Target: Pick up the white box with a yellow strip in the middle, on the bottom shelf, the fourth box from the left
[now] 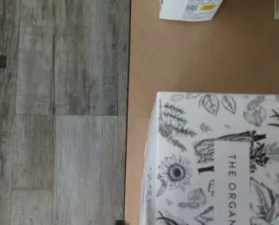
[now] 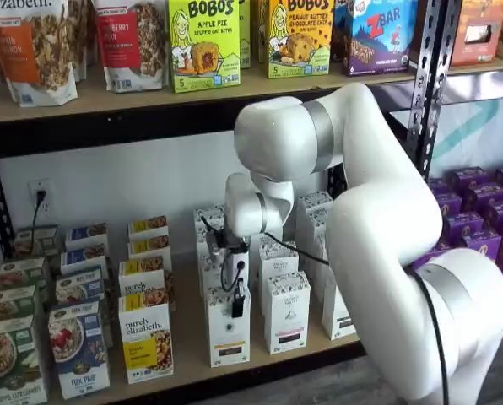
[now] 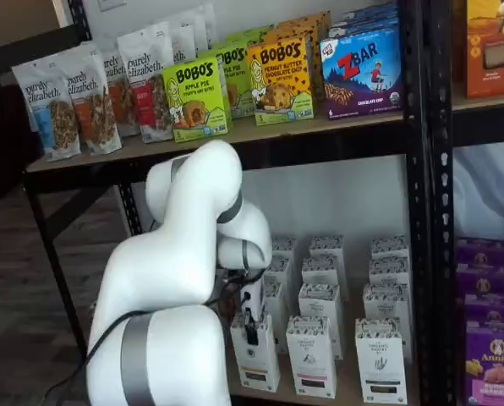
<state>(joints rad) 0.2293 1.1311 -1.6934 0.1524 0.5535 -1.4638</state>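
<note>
The white box [image 2: 229, 337] stands at the front of the bottom shelf [image 2: 191, 350], with a speckled top and a yellow-orange strip low on its front. It also shows in a shelf view [image 3: 257, 359]. My gripper [image 2: 236, 304] hangs right in front of the box's upper part. Only one dark finger shape shows, with no gap to see. In a shelf view the gripper [image 3: 251, 331] is again a single black piece over the box top. The wrist view shows a white carton top [image 1: 214, 159] with a leaf and flower print on the tan board [image 1: 186, 61]. Its strip is hidden there.
Same-shaped white cartons with black strips [image 2: 286, 314] stand close to the right, in rows going back. Purely elizabeth boxes [image 2: 146, 337] stand close to the left. The shelf's front edge drops to grey plank floor [image 1: 60, 117]. Black uprights [image 3: 421, 211] and an upper shelf of snack boxes [image 2: 202, 42] frame the bay.
</note>
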